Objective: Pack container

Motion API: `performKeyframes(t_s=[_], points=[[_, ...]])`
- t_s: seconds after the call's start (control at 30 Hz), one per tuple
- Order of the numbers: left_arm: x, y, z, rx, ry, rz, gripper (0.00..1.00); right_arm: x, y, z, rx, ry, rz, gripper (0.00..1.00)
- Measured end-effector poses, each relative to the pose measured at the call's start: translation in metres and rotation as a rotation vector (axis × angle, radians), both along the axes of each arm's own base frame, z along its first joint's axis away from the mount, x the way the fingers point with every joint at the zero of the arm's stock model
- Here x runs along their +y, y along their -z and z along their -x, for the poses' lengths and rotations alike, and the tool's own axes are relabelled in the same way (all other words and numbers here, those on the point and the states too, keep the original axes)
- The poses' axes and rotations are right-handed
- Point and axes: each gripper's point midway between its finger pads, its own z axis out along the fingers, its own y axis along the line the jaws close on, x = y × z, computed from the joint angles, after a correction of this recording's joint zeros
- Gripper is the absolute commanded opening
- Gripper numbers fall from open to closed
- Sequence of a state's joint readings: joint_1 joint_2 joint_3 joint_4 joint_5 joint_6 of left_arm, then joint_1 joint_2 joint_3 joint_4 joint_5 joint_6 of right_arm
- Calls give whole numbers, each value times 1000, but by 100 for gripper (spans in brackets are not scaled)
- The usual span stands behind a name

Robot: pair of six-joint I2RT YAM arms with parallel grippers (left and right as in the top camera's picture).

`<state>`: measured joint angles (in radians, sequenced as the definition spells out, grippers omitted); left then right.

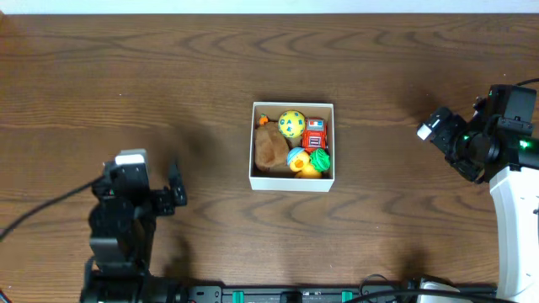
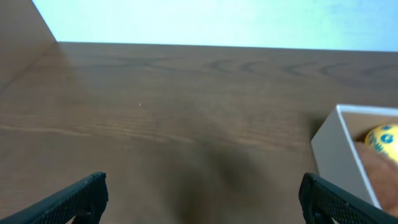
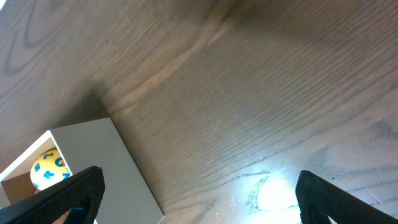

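Observation:
The container (image 1: 293,181), a square white-walled cardboard box, sits at the table's middle. Inside lie a yellow ball (image 1: 291,123), a brown plush (image 1: 269,148), a red toy truck (image 1: 314,135), a green toy (image 1: 320,159) and a yellow duck (image 1: 306,170). My left gripper (image 1: 174,193) is open and empty, well left of the box; the box's white wall (image 2: 336,152) shows at the right of its wrist view. My right gripper (image 1: 431,128) is open and empty, right of the box; its wrist view shows the box wall (image 3: 106,162) and the ball (image 3: 48,169).
The brown wooden table (image 1: 168,76) spreads around the box. A black bar with green fittings (image 1: 286,295) runs along the front edge. The table's far edge meets a pale wall (image 2: 217,22).

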<state>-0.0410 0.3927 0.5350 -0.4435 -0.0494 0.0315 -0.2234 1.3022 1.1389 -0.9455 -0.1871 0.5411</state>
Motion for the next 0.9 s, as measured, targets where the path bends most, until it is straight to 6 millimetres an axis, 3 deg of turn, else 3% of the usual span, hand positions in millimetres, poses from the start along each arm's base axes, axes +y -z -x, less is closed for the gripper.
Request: performKeyframes(t_s=[0.43, 0.9], points=[[0, 79, 17, 10, 3, -2, 98, 0, 0, 0, 0, 0, 0, 99], [0, 98, 16, -13, 3, -1, 98, 0, 0, 0, 0, 0, 0, 99]])
